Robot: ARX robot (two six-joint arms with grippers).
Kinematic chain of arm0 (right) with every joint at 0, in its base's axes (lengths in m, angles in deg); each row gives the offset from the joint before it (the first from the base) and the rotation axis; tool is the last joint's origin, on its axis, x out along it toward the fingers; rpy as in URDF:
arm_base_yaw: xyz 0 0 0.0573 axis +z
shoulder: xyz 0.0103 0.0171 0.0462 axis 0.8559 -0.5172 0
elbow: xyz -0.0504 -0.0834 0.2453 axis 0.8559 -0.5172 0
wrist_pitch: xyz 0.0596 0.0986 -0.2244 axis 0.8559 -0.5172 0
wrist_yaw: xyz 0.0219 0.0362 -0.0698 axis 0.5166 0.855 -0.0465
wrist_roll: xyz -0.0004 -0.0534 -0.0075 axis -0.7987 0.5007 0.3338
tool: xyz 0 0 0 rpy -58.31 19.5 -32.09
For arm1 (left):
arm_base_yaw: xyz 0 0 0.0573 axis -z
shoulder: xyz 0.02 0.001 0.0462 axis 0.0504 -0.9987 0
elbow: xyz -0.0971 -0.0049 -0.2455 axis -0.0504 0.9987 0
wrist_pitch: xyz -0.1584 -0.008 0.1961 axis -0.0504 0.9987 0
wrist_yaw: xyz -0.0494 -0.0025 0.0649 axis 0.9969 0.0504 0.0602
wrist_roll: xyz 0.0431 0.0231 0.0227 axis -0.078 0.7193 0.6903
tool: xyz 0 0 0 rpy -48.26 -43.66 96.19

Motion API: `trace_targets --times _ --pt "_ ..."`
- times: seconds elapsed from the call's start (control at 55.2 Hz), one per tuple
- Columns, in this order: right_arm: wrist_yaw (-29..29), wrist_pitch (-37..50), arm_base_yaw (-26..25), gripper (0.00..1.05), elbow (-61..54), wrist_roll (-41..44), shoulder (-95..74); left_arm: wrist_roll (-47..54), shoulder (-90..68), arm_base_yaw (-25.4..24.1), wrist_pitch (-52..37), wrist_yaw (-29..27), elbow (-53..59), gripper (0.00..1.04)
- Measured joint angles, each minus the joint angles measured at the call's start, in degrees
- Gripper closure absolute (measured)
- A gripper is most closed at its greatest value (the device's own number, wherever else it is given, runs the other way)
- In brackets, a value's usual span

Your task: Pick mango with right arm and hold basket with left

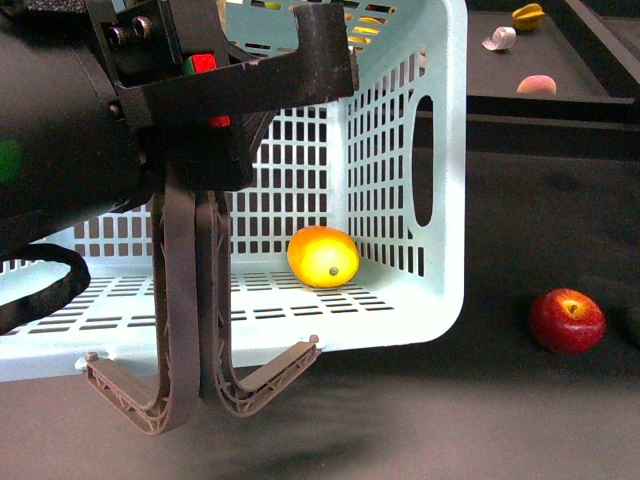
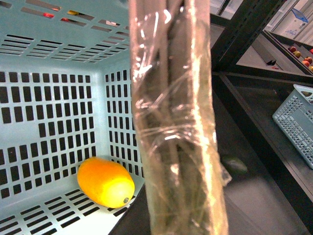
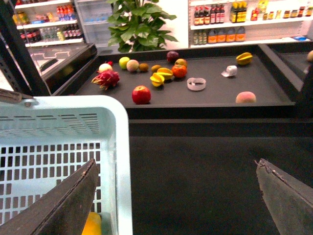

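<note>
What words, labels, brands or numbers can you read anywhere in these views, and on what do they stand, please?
No text can be read in any view.
Labels on the bottles on the shop shelves, right wrist view: too small and blurred to read.
Print on the blue and white carton, left wrist view: blurred, unreadable.
The basket, the mango and the red apple: no lettering visible.
</note>
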Motion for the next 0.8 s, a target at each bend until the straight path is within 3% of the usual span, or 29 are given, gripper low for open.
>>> trace_targets --times 0.29,0.634,0.797 --pt "-7.91 -18.73 1.33 0.08 -8.55 -2.67 26.47 0.0 0.0 0.02 0.0 0.24 0.0 0.96" --pt "-7.96 -19.28 1.66 0.08 -8.92 -3.17 28.7 0.0 0.0 0.0 0.0 0.09 0.0 0.96" --pt "-0.33 -15.17 -2.8 0.33 -12.2 4.46 32.57 0.0 0.0 0.02 0.0 0.09 0.0 0.96"
